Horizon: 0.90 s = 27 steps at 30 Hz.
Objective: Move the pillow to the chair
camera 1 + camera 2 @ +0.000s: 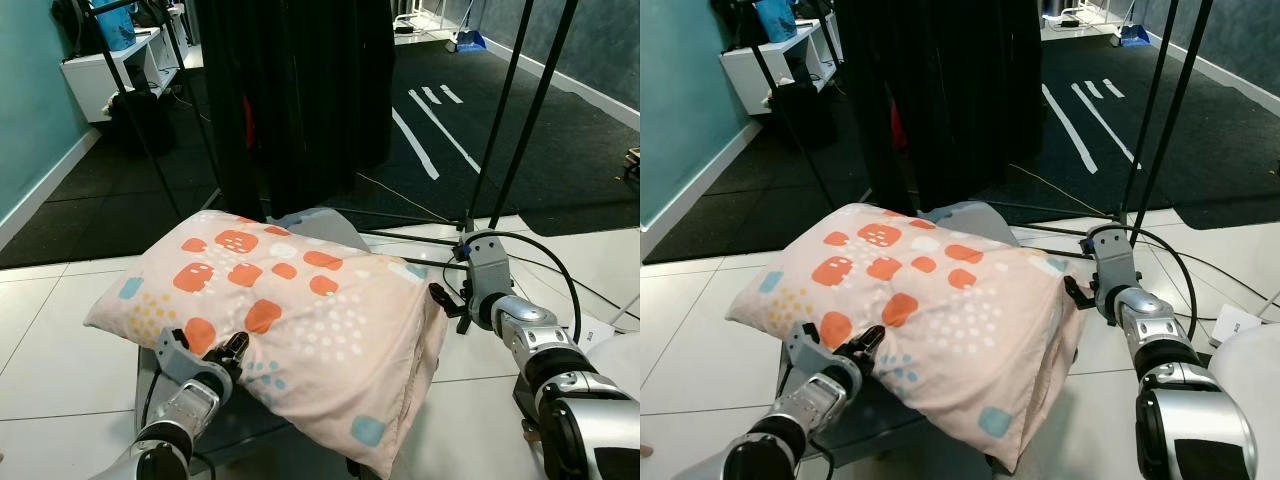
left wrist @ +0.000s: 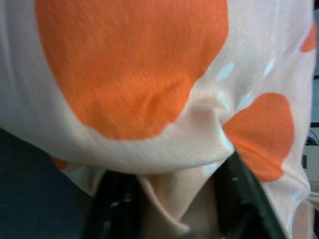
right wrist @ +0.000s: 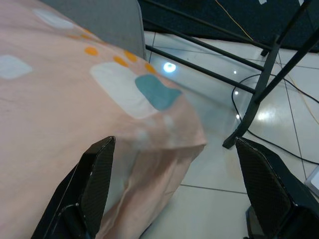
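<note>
A peach pillow (image 1: 290, 310) with orange, white and blue patches lies across a grey chair (image 1: 970, 215), overhanging its dark seat (image 1: 865, 415) at the front right. My left gripper (image 1: 232, 350) is at the pillow's front left edge. In the left wrist view its black fingers (image 2: 112, 199) are shut on a bunched fold of the pillow (image 2: 174, 149). My right gripper (image 1: 447, 300) is beside the pillow's right end, open. In the right wrist view the pillow's corner (image 3: 149, 99) lies ahead between its wide-spread fingers (image 3: 97, 174).
A black curtain (image 1: 300, 100) hangs right behind the chair. Black stand poles (image 1: 525, 110) and floor bars (image 1: 410, 240) with cables are at the right. A white shelf (image 1: 110, 70) and a teal wall are at the far left. White tiles surround the chair.
</note>
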Available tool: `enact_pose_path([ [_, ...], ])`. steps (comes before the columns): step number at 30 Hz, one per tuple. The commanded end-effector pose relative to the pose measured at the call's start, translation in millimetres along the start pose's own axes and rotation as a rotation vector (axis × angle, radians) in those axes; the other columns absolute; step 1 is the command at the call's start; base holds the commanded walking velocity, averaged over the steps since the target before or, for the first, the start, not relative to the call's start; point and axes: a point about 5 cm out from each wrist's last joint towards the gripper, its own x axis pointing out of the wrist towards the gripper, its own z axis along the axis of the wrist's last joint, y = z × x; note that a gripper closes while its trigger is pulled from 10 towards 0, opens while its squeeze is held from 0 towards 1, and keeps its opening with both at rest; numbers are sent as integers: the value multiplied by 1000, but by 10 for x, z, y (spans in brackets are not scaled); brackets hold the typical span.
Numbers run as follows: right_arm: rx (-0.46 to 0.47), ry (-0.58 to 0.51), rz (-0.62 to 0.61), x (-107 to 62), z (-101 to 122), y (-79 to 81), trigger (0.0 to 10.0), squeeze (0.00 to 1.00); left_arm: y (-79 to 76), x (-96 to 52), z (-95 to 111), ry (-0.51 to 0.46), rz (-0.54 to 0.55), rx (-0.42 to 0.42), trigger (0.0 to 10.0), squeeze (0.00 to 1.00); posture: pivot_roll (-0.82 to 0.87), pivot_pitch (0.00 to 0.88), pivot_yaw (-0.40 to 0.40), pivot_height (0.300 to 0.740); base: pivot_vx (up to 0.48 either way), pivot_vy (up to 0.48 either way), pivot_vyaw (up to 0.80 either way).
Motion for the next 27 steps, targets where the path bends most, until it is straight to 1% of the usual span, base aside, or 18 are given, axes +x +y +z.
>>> enact_pose_path([
  [1, 5, -27, 10, 10, 85, 9, 10000, 0, -12, 6, 9, 3, -2, 10, 0, 0, -383, 110, 59, 500, 0, 0, 0],
  [7, 23, -57, 30, 20, 120, 46, 10000, 0, 6, -7, 112, -23, -1, 15, 0, 0, -376, 105, 62, 500, 0, 0, 0],
  [9, 24, -64, 40, 28, 128, 75, 10000, 0, -7, -6, 163, -40, -14, 19, 0, 0, -371, 104, 62, 500, 0, 0, 0],
  [11, 24, -64, 40, 28, 128, 75, 10000, 0, -7, -6, 163, -40, -14, 19, 0, 0, -371, 104, 62, 500, 0, 0, 0],
  [13, 38, -71, 48, 37, 122, 109, 10000, 0, -27, -7, 250, -70, -32, 26, 0, 0, -364, 99, 62, 500, 0, 0, 0],
  [14, 38, -71, 48, 37, 122, 109, 10000, 0, -27, -7, 250, -70, -32, 26, 0, 0, -364, 99, 62, 500, 0, 0, 0],
  [16, 85, -83, 75, 48, 85, 173, 10000, 0, -74, -21, 452, -133, -82, 42, 0, 0, -349, 89, 59, 500, 0, 0, 0],
  [18, 85, -83, 75, 48, 85, 173, 10000, 0, -74, -21, 452, -133, -82, 42, 0, 0, -349, 89, 59, 500, 0, 0, 0],
  [19, 101, -86, 86, 54, 65, 208, 10000, 0, -102, -37, 571, -168, -111, 53, 0, 0, -342, 88, 57, 505, 0, 0, 0],
  [21, 118, -84, 103, 64, 24, 268, 10000, 0, -140, -70, 742, -216, -155, 79, 0, 0, -327, 82, 52, 515, 0, 0, 0],
  [22, 118, -84, 103, 64, 24, 268, 10000, 0, -140, -70, 742, -216, -155, 79, 0, 0, -327, 82, 52, 515, 0, 0, 0],
  [23, 121, -80, 109, 68, 3, 292, 10000, 0, -153, -84, 801, -233, -170, 91, 0, 0, -324, 83, 51, 520, 0, 0, 0],
  [25, 137, -58, 121, 79, -78, 366, 10000, 0, -143, -143, 931, -265, -188, 173, 0, 0, -302, 77, 36, 530, 0, 0, 0],
  [26, 137, -58, 121, 79, -78, 366, 10000, 0, -143, -143, 931, -265, -188, 173, 0, 0, -302, 77, 36, 530, 0, 0, 0],
  [27, 141, -52, 123, 80, -100, 383, 10000, 0, -137, -158, 956, -270, -189, 198, 0, 0, -298, 77, 33, 535, 0, 0, 0],
])
